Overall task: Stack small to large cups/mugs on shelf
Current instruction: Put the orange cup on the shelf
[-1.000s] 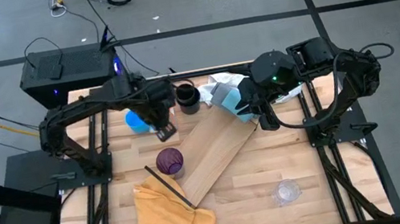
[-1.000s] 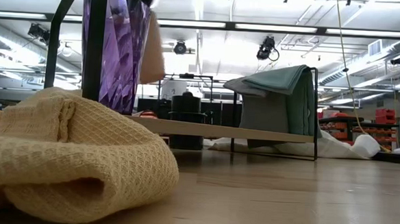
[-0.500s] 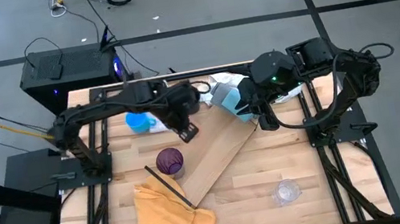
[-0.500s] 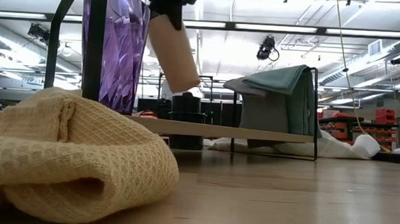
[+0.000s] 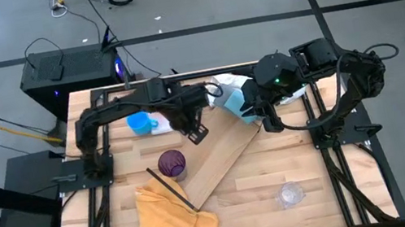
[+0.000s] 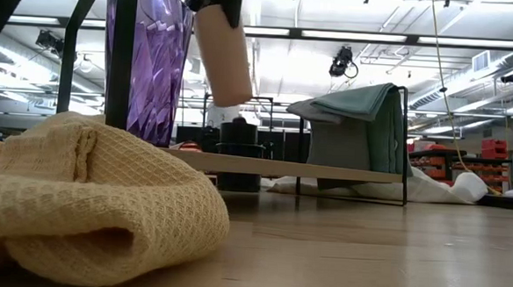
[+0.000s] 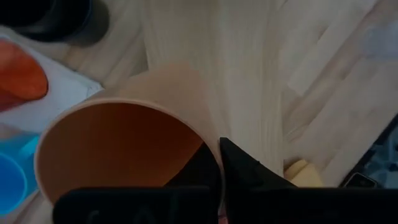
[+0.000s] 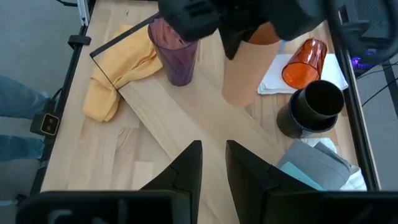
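My left gripper [image 5: 192, 127] hangs over the far end of the shelf [image 5: 218, 156], a pale wooden board lying aslant on the table, and is shut on a pale orange cup [image 6: 224, 54]. A purple tumbler [image 5: 171, 163] stands upright on the board's near end. The blue mug [image 5: 138, 124] stands on the table to the far left. Beyond the board, a black mug [image 8: 311, 109] stands upright, and a red-orange tumbler [image 8: 305, 62] lies on a white pad. At the far right, my right gripper [image 8: 213, 162] hovers open and holds nothing. My left gripper grips the pale orange cup's rim [image 7: 205, 134], with one finger inside the cup and the other finger [image 7: 245, 171] outside on its wall. The fingers come from above, pointing down. The cup hangs below them, slightly tilted and mouth up, lifted clear of the board.
A yellow cloth [image 5: 173, 209] lies at the near left, with a thin black rod [image 5: 170, 189] across it. A clear cup [image 5: 290, 194] stands on the near right of the table. Folded grey-green cloths [image 6: 354, 122] are piled at the far edge.
My left gripper has carried the pale orange cup toward the table's right edge, from beside the blue mug to above the board's far end. Its wrist has rolled, and the cup now hangs more tilted. The cup stays clear of the table.
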